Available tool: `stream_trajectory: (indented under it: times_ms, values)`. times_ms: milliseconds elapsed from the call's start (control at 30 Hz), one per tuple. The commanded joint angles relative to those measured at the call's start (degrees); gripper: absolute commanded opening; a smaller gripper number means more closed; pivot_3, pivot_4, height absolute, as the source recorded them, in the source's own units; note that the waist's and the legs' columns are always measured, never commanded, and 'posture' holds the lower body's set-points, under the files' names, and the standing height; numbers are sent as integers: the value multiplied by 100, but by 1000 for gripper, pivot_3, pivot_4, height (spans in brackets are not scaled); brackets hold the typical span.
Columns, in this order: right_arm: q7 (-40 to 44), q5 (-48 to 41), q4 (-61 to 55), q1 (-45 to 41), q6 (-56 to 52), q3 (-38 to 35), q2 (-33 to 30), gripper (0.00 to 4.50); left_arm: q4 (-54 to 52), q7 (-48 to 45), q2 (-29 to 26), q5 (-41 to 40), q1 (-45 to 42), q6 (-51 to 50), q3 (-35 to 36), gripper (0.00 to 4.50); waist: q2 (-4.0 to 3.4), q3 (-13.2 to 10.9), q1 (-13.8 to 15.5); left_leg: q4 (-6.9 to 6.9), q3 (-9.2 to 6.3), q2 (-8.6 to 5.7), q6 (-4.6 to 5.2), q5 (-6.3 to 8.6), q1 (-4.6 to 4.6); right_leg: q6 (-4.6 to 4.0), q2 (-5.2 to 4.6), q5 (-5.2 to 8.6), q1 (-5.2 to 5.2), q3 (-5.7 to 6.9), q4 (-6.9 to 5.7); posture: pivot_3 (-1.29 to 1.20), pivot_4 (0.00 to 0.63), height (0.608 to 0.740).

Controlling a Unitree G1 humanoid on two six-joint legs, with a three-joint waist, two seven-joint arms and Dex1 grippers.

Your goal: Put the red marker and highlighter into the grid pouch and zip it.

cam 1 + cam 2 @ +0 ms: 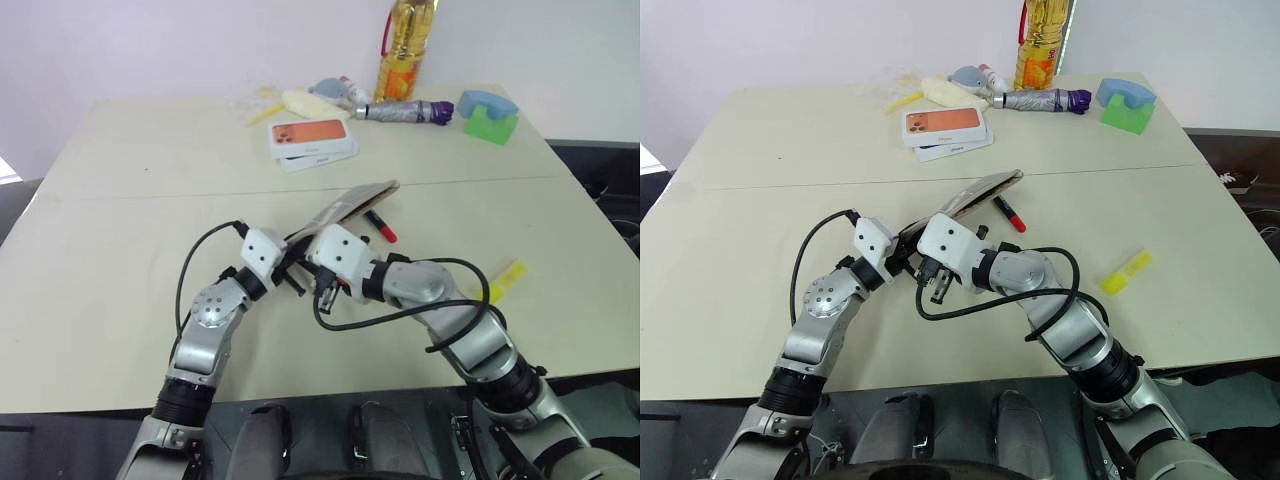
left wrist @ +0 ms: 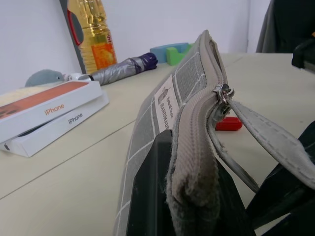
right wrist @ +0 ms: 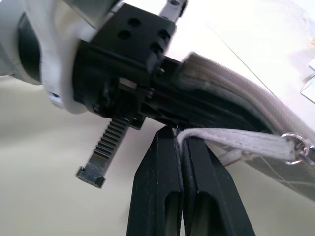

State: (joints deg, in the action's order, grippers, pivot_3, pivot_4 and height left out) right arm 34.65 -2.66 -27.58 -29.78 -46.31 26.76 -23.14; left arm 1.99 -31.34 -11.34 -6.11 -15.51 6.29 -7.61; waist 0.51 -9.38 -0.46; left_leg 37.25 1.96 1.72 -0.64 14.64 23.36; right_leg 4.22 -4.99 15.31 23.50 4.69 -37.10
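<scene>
Left gripper clamps grid pouch end, right gripper pinches its pull strap (zipper axis runs away from both); red marker just beyond, highlighter right-arm side.

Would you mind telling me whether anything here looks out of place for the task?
Yes. The grid pouch is held up off the table by both grippers, yet the red marker lies on the table beside it and the highlighter lies far off by the right arm. Neither pen is inside the pouch.

Far side of table: oil bottle, folded umbrella, two stacked phone boxes, blue and green blocks, grey soft toy, pale yellow items.
</scene>
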Motion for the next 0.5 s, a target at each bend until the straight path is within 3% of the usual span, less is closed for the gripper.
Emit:
stream_trajectory:
  times_ms: [33, 500]
  values:
    - [214, -13, -283, -224, 158, 211, -1, 61, 19, 94, 139, 108, -140, 216, -123, 0, 0, 0, -1, 0, 0, 0, 0, 0, 0, 0, 0, 0, 0, 0, 0, 0, 150, 740]
    - [528, 267, -272, -359, 465, 298, -243, 61, 122, 592, 387, 345, -187, 430, -52, 0, 1, -1, 0, 2, -1, 0, 0, 0, 0, 0, -1, 0, -1, 1, 1, 0, 150, 740]
